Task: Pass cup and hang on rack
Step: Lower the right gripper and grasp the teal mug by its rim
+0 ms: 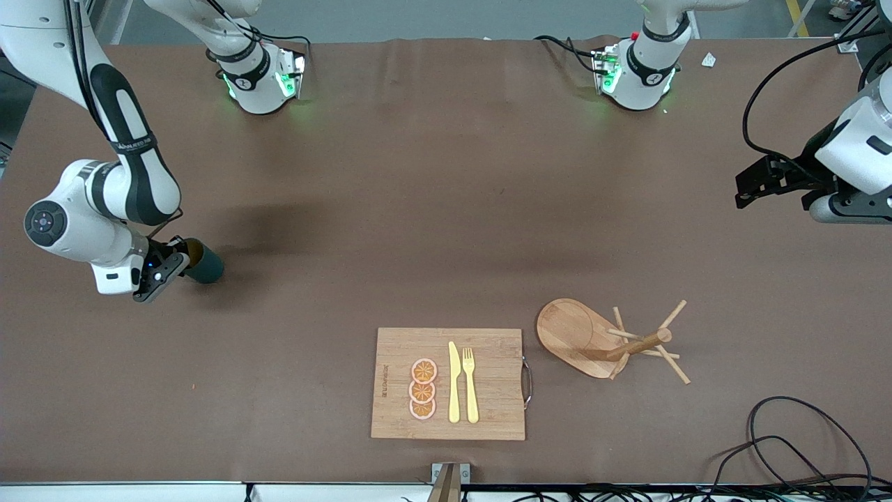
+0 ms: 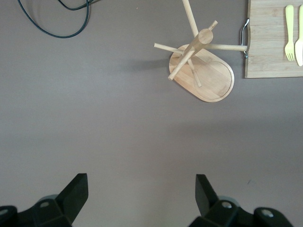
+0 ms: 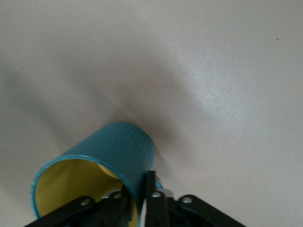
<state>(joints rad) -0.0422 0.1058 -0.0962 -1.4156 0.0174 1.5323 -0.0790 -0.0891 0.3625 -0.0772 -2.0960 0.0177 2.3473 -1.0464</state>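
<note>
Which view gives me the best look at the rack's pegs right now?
The left wrist view: the rack shows large there, base, post and every peg clear of anything in front. The front view shows it whole too, but smaller. The right wrist view does not show it.

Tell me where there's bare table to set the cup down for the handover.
Widest bare patch: the middle of the table, between the cup in the right gripper and the open left gripper.

Crowded: the strip nearest the front camera, where the cutting board and the mug rack sit side by side.
</note>
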